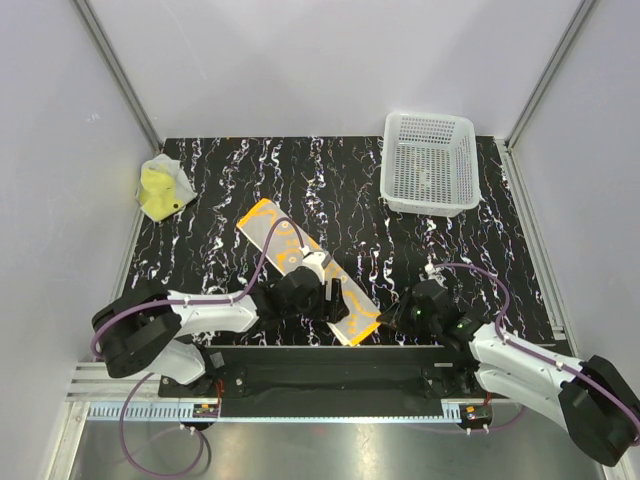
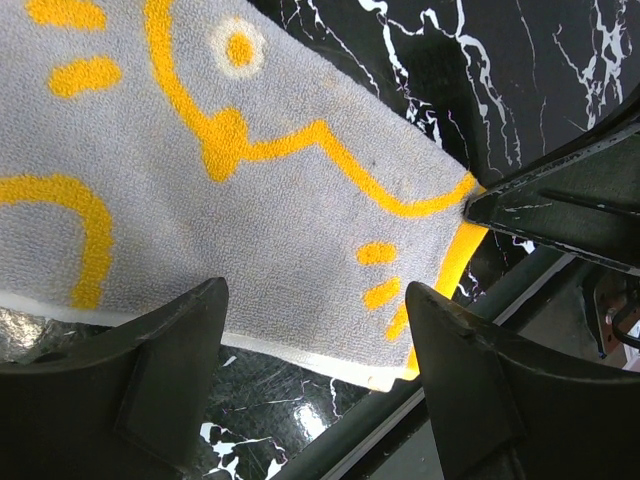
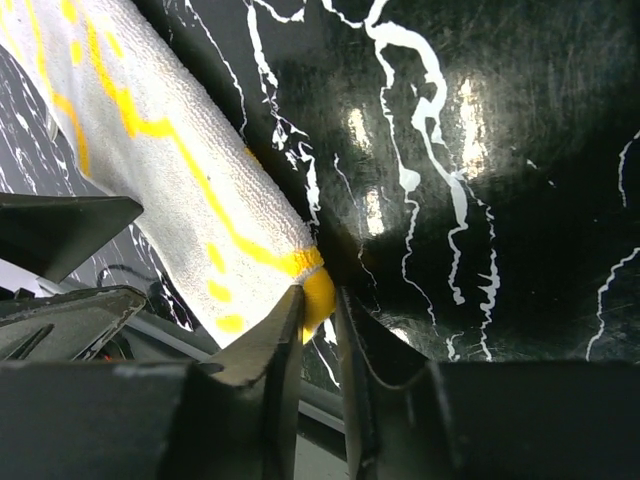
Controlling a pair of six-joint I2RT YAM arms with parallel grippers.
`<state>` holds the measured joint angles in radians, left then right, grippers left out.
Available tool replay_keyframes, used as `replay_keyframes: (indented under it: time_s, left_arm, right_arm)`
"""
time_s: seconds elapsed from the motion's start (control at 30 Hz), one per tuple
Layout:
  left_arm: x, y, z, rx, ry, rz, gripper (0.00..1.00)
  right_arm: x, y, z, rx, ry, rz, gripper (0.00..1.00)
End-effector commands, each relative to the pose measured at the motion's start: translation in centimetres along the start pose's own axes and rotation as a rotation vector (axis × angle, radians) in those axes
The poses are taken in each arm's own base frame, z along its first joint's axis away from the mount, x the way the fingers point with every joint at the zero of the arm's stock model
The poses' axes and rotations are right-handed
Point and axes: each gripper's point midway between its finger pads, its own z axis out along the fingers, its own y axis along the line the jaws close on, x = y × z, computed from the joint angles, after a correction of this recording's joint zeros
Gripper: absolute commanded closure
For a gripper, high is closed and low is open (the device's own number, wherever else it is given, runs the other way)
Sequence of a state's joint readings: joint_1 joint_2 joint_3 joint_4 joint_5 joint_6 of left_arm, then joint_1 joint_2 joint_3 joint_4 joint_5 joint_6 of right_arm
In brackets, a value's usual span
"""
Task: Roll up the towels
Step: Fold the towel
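Observation:
The orange towel (image 1: 275, 232) lies flat and diagonal on the black marbled table, its grey-white side with orange squiggles facing up (image 2: 250, 180). My left gripper (image 1: 325, 295) hovers open over the towel's near half, and its fingers straddle the long white edge (image 2: 315, 290). My right gripper (image 1: 385, 318) is at the towel's near right corner, with its jaws pinched on the orange corner tip (image 3: 320, 295). The towel (image 3: 180, 170) stretches away from that corner. The yellow towel (image 1: 163, 190) sits crumpled at the back left, far from both grippers.
A white perforated basket (image 1: 388, 170) stands at the back right. The table's front rail (image 1: 320, 350) runs just in front of the pinched corner. White walls close in the table on the left, right and back.

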<state>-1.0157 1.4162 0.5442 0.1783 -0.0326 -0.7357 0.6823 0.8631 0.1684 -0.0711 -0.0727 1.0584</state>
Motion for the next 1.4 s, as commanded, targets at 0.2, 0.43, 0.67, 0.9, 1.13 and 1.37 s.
replay_keyframes:
  time_s: [0.2,0.43,0.67,0.9,1.13,1.37]
  left_arm:
    - [-2.1,-2.1,0.1,0.056,-0.066,-0.007,0.24]
    - [-2.6,-2.8,-0.6,0.065,-0.077,0.005,0.24]
    - [-2.3,-5.3,-1.6,0.121,-0.102,0.037,0.24]
    - [-1.7,-8.3,-3.1,0.280,-0.133,0.052,0.23]
    - [0.1,-10.1,-2.7,0.430,-0.115,0.064,0.23]
    - [1.5,-9.9,-1.6,0.441,-0.073,0.051,0.23]
  right_arm:
    - [1.0,-1.7,0.2,0.052,0.041,0.006,0.89]
    - [0.1,0.1,-1.6,0.084,0.048,-0.006,0.91]
    - [-0.9,3.2,-2.1,0.058,0.064,-0.025,0.91]
    - [-1.3,5.4,-1.2,0.031,0.094,-0.024,0.92]
    - [-2.0,7.5,-1.0,-0.003,0.093,-0.006,0.92]
    - [-2.9,8.3,0.1,0.022,0.085,0.012,0.93]
